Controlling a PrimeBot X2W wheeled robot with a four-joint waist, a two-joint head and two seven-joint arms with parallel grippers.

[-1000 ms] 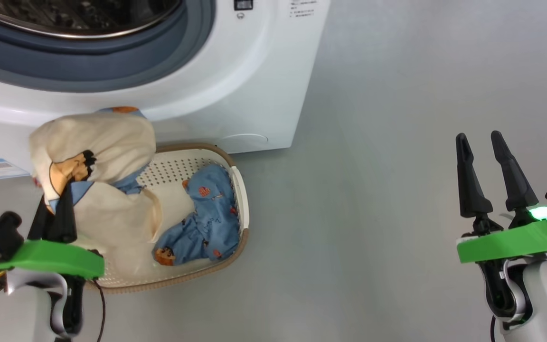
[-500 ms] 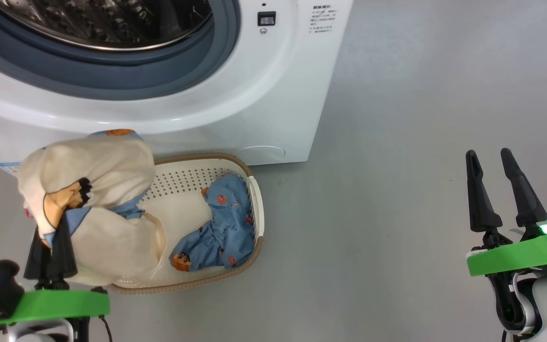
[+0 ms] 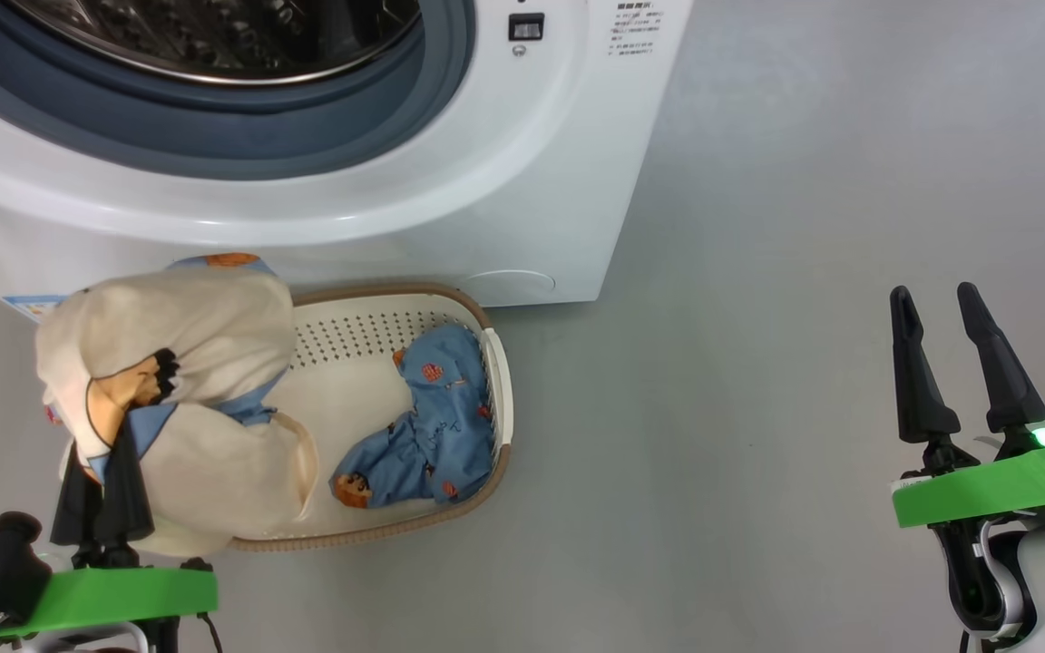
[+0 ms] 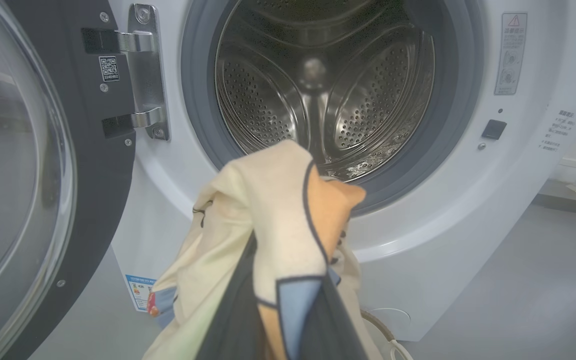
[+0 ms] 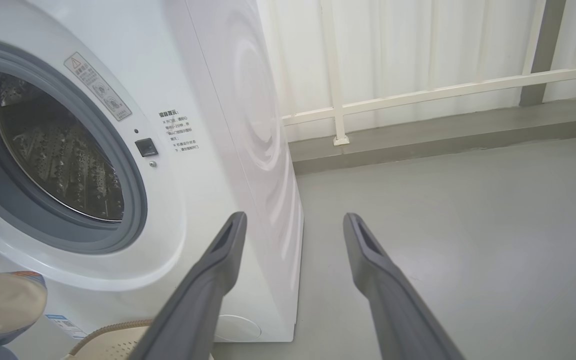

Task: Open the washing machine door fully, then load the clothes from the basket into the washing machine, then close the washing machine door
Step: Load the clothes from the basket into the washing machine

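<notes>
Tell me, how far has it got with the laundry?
Done: the round glossy black door stands open; the perforated steel drum looks empty. In hand: the left hand grips a cream printed garment over the cream perforated basket. Left: loading it and the blue printed garment lying in the basket, then closing the door.

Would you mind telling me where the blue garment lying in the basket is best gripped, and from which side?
Pinch the blue garment at its bunched far end, coming straight down from above. The basket walls it in on the sides, and that crumpled fold should give the open right gripper something to close on.
</notes>
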